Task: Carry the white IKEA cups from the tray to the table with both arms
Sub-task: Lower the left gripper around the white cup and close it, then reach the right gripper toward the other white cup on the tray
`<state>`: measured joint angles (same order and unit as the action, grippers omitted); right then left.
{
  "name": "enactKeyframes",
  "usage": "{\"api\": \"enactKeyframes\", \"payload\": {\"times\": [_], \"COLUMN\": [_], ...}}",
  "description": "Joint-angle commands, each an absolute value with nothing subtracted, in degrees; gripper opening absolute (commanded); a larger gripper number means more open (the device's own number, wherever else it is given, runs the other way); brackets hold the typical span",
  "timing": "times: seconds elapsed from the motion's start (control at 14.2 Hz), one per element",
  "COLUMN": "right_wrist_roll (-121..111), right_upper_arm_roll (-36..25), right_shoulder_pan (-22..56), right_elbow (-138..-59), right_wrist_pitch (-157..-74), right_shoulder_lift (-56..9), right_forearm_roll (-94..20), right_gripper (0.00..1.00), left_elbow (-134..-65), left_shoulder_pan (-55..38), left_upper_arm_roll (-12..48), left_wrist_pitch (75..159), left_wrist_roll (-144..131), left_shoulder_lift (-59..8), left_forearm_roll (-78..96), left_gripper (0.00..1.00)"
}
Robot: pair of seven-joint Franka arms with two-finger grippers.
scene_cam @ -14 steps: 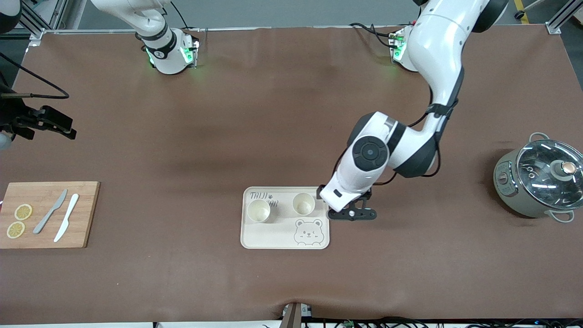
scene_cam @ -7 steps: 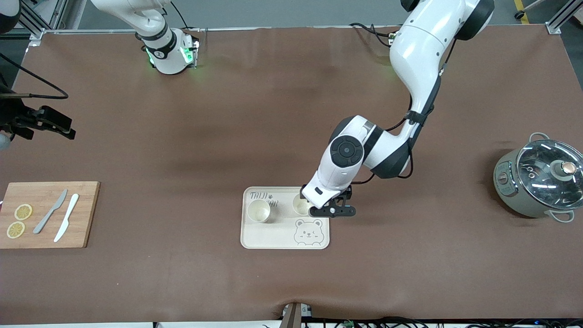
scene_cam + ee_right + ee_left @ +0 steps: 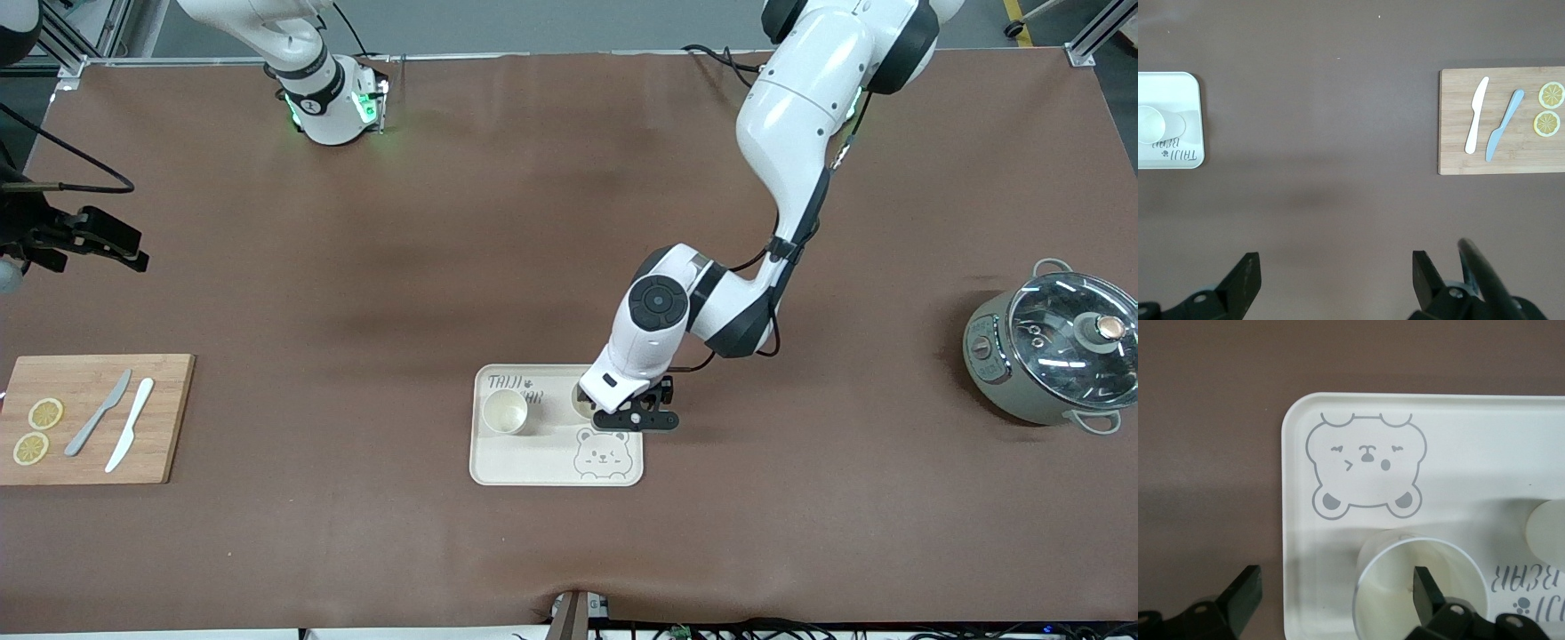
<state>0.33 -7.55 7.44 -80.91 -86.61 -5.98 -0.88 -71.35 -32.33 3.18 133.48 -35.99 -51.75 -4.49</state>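
Two white IKEA cups stand upright on a cream tray with a bear drawing. One cup is in plain sight toward the right arm's end. The other cup is mostly hidden under the left hand in the front view. My left gripper is open over that cup. One finger hangs over its inside and the other is over the table just off the tray's edge. The second cup's rim shows at the picture's edge. My right gripper waits, open, over bare table.
A wooden cutting board with two lemon slices and two knives lies at the right arm's end. A grey pot with a glass lid stands at the left arm's end. Brown mat covers the table.
The left arm has swung toward the right arm's end, carrying its open gripper from beside the tray to over the cup. The right arm has not moved.
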Motion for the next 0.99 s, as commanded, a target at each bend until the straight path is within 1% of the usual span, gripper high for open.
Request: {"api": "enactKeyframes", "payload": {"times": [0.0, 0.28, 0.35, 0.78, 0.85, 0.92], "right_wrist_roll": [0.0, -1.41, -0.88, 0.87, 1.4, 1.75], "right_upper_arm_roll": [-6.77, -6.5, -6.5, -6.42, -6.42, -6.42], "right_shoulder_pan": [6.94, 8.78, 10.44, 17.22, 18.27, 19.06], "right_elbow": [-81.39, -81.56, -81.48, -81.91, -82.35, -82.96], "right_wrist_pitch": [-86.48, -86.57, -86.57, -91.92, -93.06, -94.56], "right_shoulder_lift": [-6.32, -8.7, -9.14, -13.35, -14.14, -14.67], "right_forearm_roll": [-0.26, -0.35, -0.26, -1.23, -1.23, -1.23], "right_gripper": [1.0, 1.0, 1.0, 1.0, 1.0, 1.0], "left_elbow": [-69.79, -69.87, -69.87, -70.4, -70.4, -70.49], "left_shoulder_pan": [-33.49, -33.66, -33.75, -34.01, -34.01, -34.01], "left_upper_arm_roll": [2.02, 2.11, 2.11, 2.2, 2.37, 2.29], "left_wrist_pitch": [133.95, 133.95, 133.95, 133.95, 133.68, 133.68], "left_wrist_roll": [-37.27, -37.18, -37.18, -37.7, -41.45, -43.49], "left_shoulder_lift": [-52.65, -52.82, -53.0, -53.17, -52.91, -52.91], "left_forearm_roll": [-5.71, -5.71, -5.71, -5.45, -3.88, -4.22], "left_gripper": [1.0, 1.0, 1.0, 1.0, 0.01, 0.0]}}
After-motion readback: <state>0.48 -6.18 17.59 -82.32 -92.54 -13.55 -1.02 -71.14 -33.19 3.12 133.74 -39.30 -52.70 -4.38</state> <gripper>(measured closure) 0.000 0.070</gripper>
